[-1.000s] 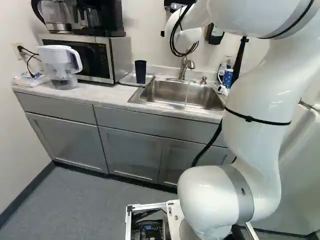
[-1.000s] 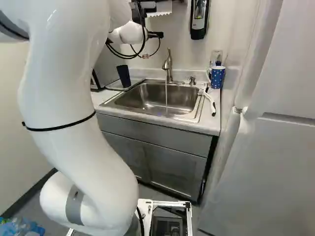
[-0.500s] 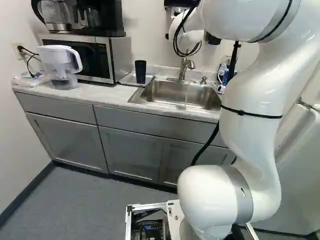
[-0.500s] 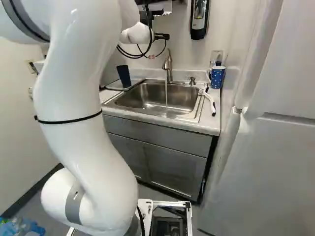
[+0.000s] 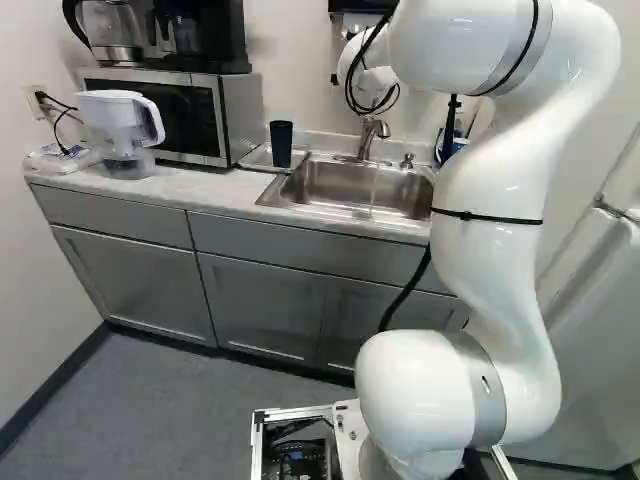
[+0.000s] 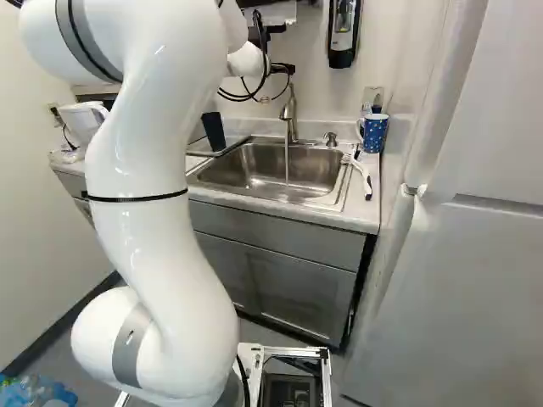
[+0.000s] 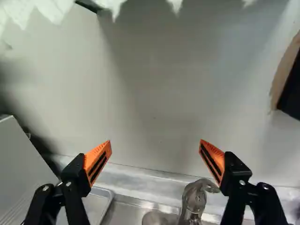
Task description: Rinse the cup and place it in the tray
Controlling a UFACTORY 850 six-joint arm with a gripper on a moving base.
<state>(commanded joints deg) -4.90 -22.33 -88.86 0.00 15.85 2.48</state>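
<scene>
White arm (image 6: 153, 203) reaching over the sink. Upper centre of the right base view: the tool (image 7: 155, 142), spread open and empty, near the faucet (image 6: 290, 119). Dark cup (image 6: 213, 131) on the tray (image 5: 257, 157), lower, to the tool's left; likely direction for any regrasp.

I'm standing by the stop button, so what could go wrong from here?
The open hand appears close to the faucet; it might knock it if lowered carelessly. Water is running into the sink, so a rinse may splash. The dark cup and the blue mug could be confused.
</scene>
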